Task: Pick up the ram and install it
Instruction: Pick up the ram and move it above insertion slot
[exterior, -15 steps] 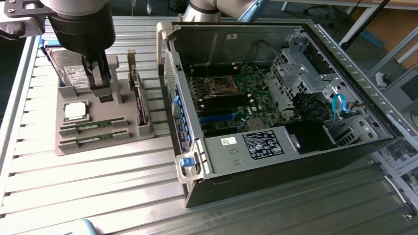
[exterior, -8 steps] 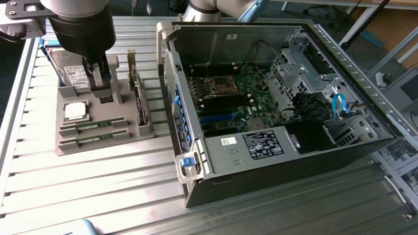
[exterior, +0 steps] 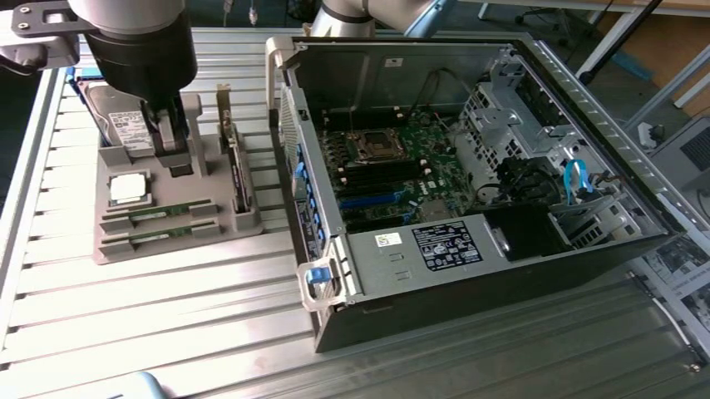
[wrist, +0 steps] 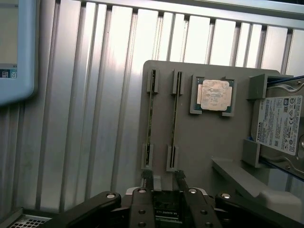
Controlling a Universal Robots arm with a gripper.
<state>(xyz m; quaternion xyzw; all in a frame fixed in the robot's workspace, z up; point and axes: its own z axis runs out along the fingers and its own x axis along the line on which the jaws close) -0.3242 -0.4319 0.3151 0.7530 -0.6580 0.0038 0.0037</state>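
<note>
Two thin green ram sticks lie edge-up in slots of a grey holder (exterior: 166, 249), one stick (exterior: 156, 214) nearer the silver processor chip (exterior: 128, 188), its twin (exterior: 156, 237) beside it. The wrist view looks down on both sticks (wrist: 149, 118) (wrist: 174, 118), parallel and a short way ahead of the fingertips. My gripper (exterior: 178, 162) hangs over the holder between the hard drive and the upright expansion card, above and apart from the sticks. The gripper (wrist: 163, 183) is open, its dark fingers (wrist: 142, 190) apart with nothing held.
The holder also carries a hard drive (exterior: 125, 125) and an upright expansion card (exterior: 233, 166). An open computer case (exterior: 621, 241) lies to the exterior view's right, its motherboard (exterior: 388, 166) exposed with dark memory slots. Everything rests on a ribbed metal table (exterior: 166, 316).
</note>
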